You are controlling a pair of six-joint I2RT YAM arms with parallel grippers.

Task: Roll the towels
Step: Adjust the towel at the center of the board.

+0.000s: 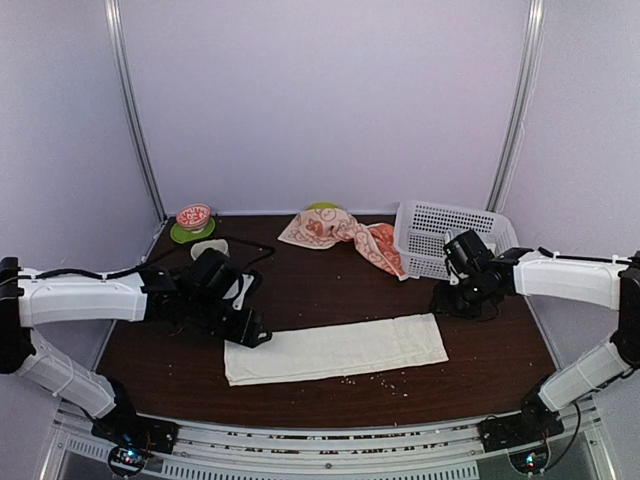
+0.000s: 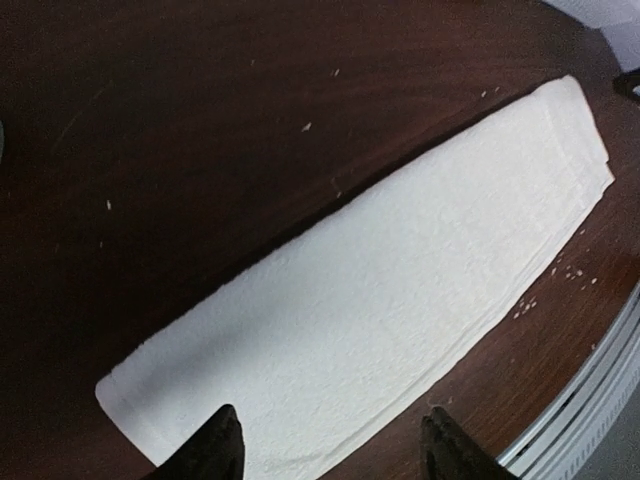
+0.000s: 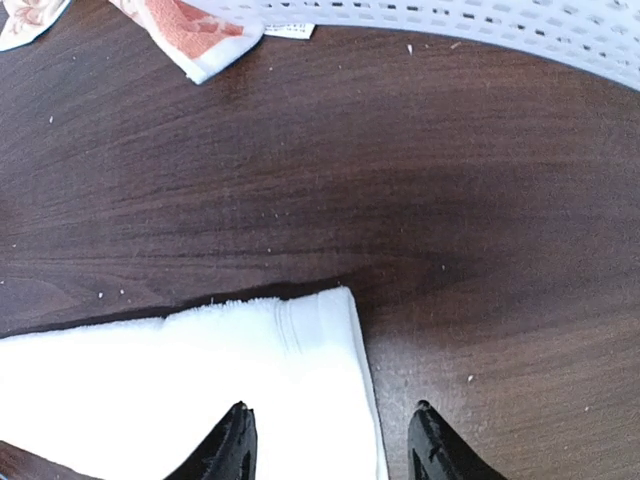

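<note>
Tools (image 2: 328,448) (image 3: 330,442) low, parted — over towel (image 1: 335,350) ends

From here, a white perforated basket (image 1: 440,235) stands just beyond my right gripper (image 3: 330,440) on the dark wooden table (image 1: 330,285). Well beyond my left gripper (image 2: 325,440), in the far corner, a red-patterned bowl (image 1: 194,214) sits on a green plate (image 1: 180,237). A pale cup stands between that plate and the gripper. A green dish edge (image 1: 322,206) shows by the back wall. Pale crumbs (image 1: 385,377) dot the wood nearer me than either gripper.
</note>
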